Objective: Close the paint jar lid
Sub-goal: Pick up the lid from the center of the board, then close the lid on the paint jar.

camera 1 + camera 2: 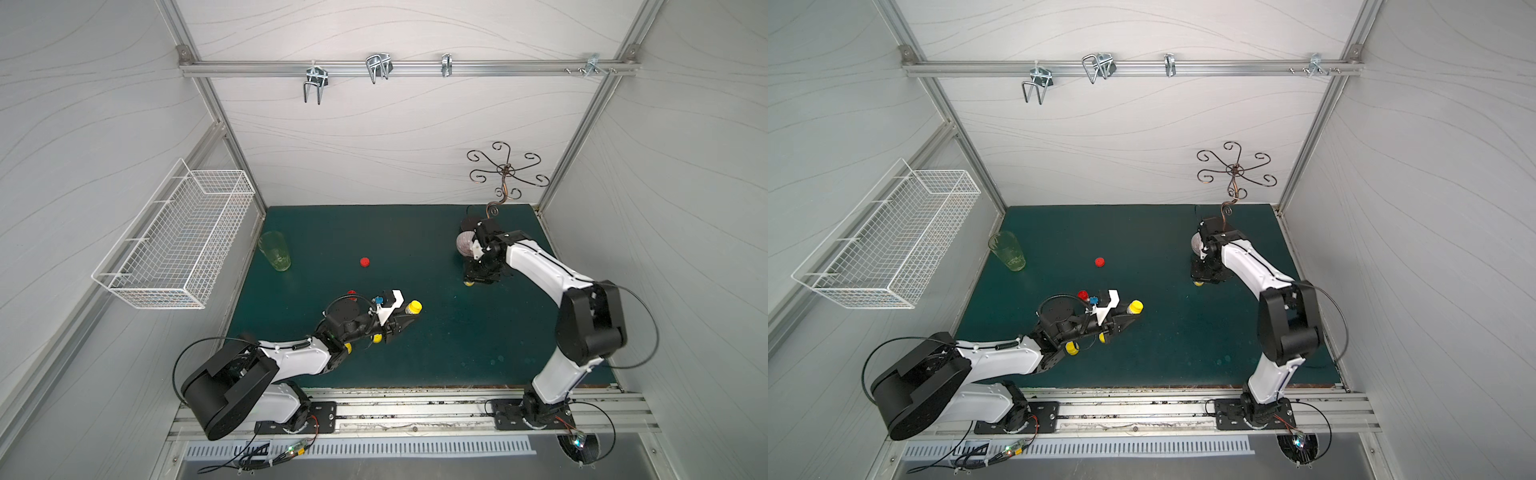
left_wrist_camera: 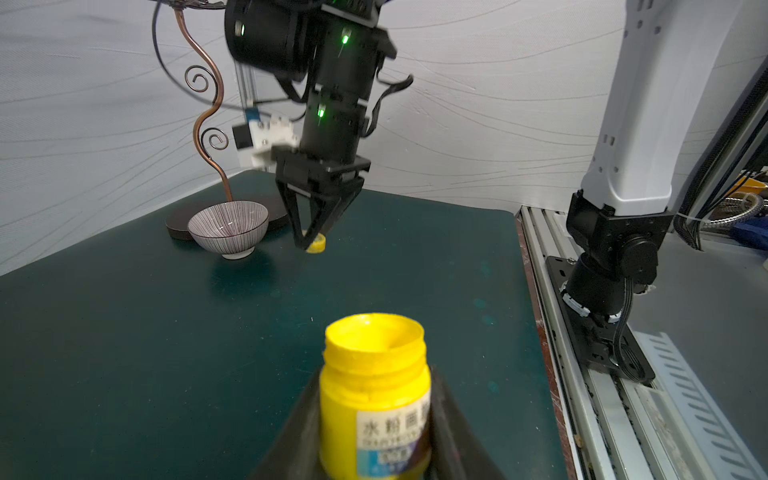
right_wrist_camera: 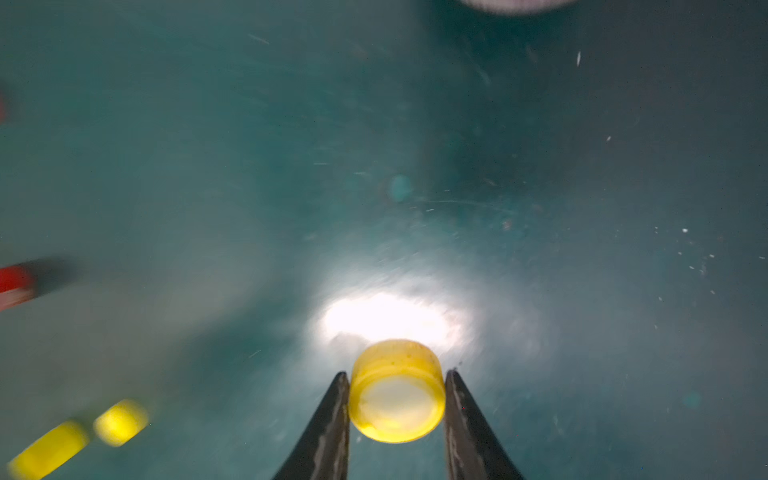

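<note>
The yellow paint jar (image 2: pixel 374 374) is open at the mouth, well apart from the striped bowl (image 2: pixel 227 226), with the left gripper (image 2: pixel 376 419) pinching its sides. A yellow lid (image 3: pixel 397 390) is near the bowl, low at the green mat (image 1: pixel 457 345), and the right gripper (image 3: pixel 397 376) has its jaws pressed against both sides of it. A red cap (image 1: pixel 365 262) lies well away from the bowl.
</note>
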Available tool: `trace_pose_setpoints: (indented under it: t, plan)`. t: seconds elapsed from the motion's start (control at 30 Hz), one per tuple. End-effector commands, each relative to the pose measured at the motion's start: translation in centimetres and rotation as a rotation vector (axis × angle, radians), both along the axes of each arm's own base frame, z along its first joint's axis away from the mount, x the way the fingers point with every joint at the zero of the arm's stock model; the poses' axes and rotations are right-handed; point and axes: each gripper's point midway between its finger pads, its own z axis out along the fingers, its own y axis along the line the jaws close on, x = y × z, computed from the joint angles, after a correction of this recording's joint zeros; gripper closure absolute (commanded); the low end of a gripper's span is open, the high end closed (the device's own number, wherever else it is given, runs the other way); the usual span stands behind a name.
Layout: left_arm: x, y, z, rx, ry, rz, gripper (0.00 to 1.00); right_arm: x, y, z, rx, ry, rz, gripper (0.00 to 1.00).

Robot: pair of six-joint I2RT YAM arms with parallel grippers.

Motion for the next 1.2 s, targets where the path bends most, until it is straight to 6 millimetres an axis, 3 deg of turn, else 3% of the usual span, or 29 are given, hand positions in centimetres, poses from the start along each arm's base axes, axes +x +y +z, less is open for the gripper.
trace_pose_setpoints:
  t: [0.0, 0.2, 0.37, 0.6, 0.73, 1.17]
  plan:
    - [0.2, 0.1, 2.1, -0.048, -0.083, 0.009, 0.79, -3.7, 3.2, 3.8, 0.179, 0.02, 0.14, 0.71]
    - [0.2, 0.1, 2.1, -0.049, -0.089, 0.008, 0.79, -8.8, 9.1, 8.9, 0.385, 0.017, 0.372, 0.7]
    - [0.2, 0.1, 2.1, -0.05, -0.09, 0.008, 0.79, -12.1, 12.0, 10.6, 0.455, 0.039, 0.499, 0.7]
    - [0.1, 0.1, 2.2, -0.05, -0.092, 0.002, 0.8, -15.0, 13.8, 11.5, 0.489, 0.067, 0.596, 0.71]
    - [0.0, 0.0, 2.3, -0.05, -0.088, -0.004, 0.8, -16.0, 14.0, 11.2, 0.484, 0.077, 0.629, 0.71]
    - [-0.1, -0.3, 2.1, -0.049, -0.074, -0.027, 0.8, -15.5, 14.7, 9.9, 0.442, 0.093, 0.638, 0.72]
